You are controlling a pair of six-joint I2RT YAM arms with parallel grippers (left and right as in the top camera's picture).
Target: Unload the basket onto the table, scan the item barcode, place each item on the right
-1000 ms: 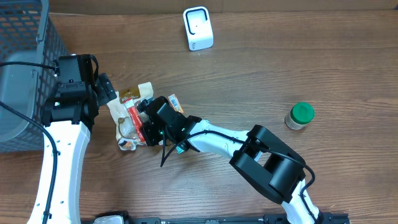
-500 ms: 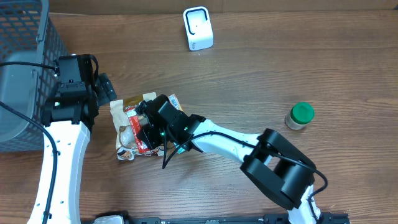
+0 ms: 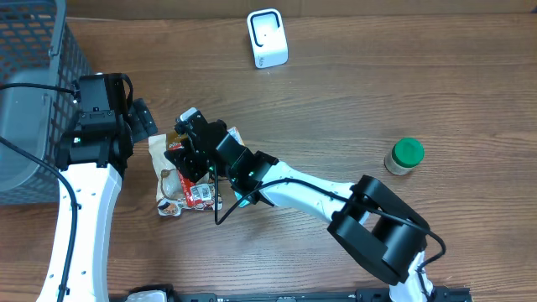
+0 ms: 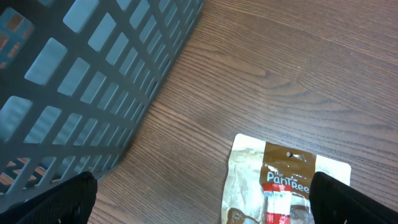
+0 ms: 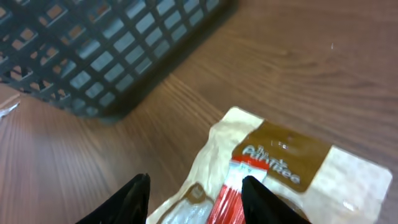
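The item is a beige and brown snack pouch (image 3: 170, 179) with a red strip, lying flat on the wooden table. My right gripper (image 3: 191, 138) hovers just above its upper end, jaws apart and holding nothing. In the right wrist view the pouch (image 5: 280, 160) lies below and between the two black fingertips (image 5: 134, 198) of the right gripper (image 5: 199, 202). My left gripper (image 3: 144, 119) stands wide open just left of the pouch, and the left wrist view shows the pouch (image 4: 289, 180) near its right fingertip. The white scanner (image 3: 267, 38) stands at the back of the table.
A dark grey mesh basket (image 3: 38, 75) fills the left edge, close behind the left arm, and shows in the left wrist view as the basket (image 4: 81, 74). A small jar with a green lid (image 3: 406, 154) stands at the right.
My right gripper has opened and let go of the pouch, then risen toward its top. The pouch, bunched up a second ago, now lies flat. The left arm has not moved.
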